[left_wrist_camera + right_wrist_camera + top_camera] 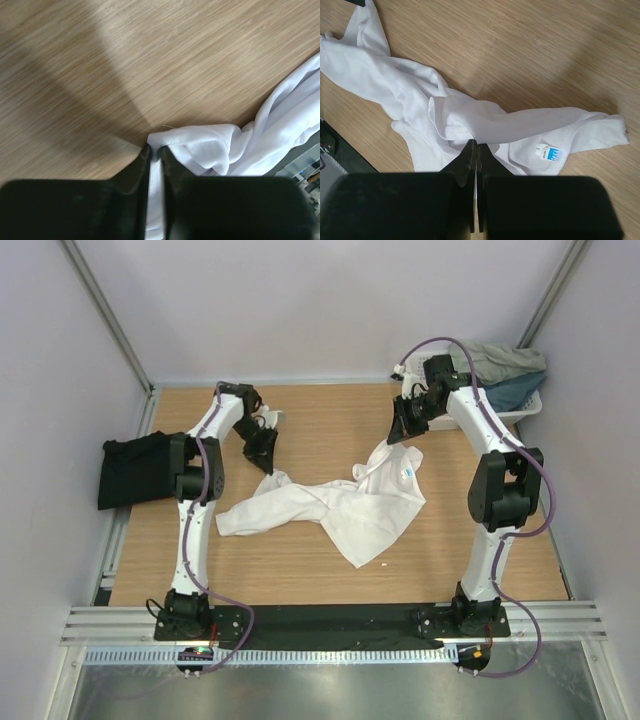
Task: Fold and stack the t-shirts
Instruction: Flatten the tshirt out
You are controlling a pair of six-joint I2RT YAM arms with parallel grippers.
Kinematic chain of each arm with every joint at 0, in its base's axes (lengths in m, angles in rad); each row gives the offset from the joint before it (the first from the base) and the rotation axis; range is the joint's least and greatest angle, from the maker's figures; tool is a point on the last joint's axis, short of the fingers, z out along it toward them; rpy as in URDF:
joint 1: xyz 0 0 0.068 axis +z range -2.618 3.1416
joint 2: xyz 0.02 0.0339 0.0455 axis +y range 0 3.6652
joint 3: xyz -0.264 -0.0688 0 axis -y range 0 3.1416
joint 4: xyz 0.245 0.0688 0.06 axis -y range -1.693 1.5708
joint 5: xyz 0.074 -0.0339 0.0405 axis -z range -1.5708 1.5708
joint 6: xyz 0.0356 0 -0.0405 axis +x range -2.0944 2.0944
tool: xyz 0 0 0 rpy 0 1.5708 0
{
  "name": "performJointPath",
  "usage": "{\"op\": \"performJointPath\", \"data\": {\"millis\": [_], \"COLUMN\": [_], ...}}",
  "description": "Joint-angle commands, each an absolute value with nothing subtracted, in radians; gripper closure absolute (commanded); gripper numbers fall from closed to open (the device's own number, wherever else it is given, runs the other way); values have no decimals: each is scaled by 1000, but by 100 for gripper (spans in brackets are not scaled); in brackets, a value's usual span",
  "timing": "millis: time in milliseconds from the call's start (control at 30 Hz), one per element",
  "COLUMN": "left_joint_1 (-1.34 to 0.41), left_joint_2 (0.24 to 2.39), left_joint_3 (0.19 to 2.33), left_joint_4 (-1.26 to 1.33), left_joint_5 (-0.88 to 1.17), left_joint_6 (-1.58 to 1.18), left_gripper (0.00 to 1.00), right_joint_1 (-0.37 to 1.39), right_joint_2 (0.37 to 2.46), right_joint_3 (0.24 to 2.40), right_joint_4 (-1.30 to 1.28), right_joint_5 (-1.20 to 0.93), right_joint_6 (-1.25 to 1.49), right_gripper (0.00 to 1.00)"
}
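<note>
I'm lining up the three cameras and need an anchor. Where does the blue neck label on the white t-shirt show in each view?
Top external: blue neck label right of centre, on the white t-shirt, below the right claw.
Left wrist: not in view; only bunched shirt cloth shows.
Right wrist: label lower right of centre, right of the claw tips.
Shared landmark: the white t-shirt on the wooden table.

a light wooden counter (330,425) fills the view; a white plastic basket (530,405) stands at its far right corner.
</note>
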State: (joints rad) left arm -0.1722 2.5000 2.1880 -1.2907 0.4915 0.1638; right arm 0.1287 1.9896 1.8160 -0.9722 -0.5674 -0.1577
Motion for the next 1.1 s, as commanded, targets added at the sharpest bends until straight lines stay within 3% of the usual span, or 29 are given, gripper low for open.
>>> {"op": "performJointPath", "data": {"millis": [0, 67, 167, 467, 567, 1067], "left_joint_1": [-169, -169, -164, -155, -155, -353], "left_joint_2": [2522, 2513, 2490, 2051, 1944, 1425], "left_joint_3": [2192, 2189, 2232, 2252, 2250, 2091], "left_joint_4": [-1295, -1287, -1284, -1109, -1078, -985], "left_joint_5": [531, 525, 471, 287, 258, -60], "left_joint_6": [190, 189, 183, 230, 230, 321], "left_gripper": [93, 100, 100, 100, 100, 100], "right_joint_1": [124, 124, 124, 100, 100, 34], "right_joint_2": [1942, 1942, 1940, 1996, 1971, 1479], "right_joint_3": [1829, 1825, 1860, 2271, 2319, 2172], "right_joint_4": [-946, -943, -937, -916, -893, -873], "right_joint_5": [-560, -557, -532, -387, -348, -371], "right_joint_6": [-153, -155, -156, -153, -147, -3], "right_gripper": [99, 99, 99, 99, 99, 99]}}
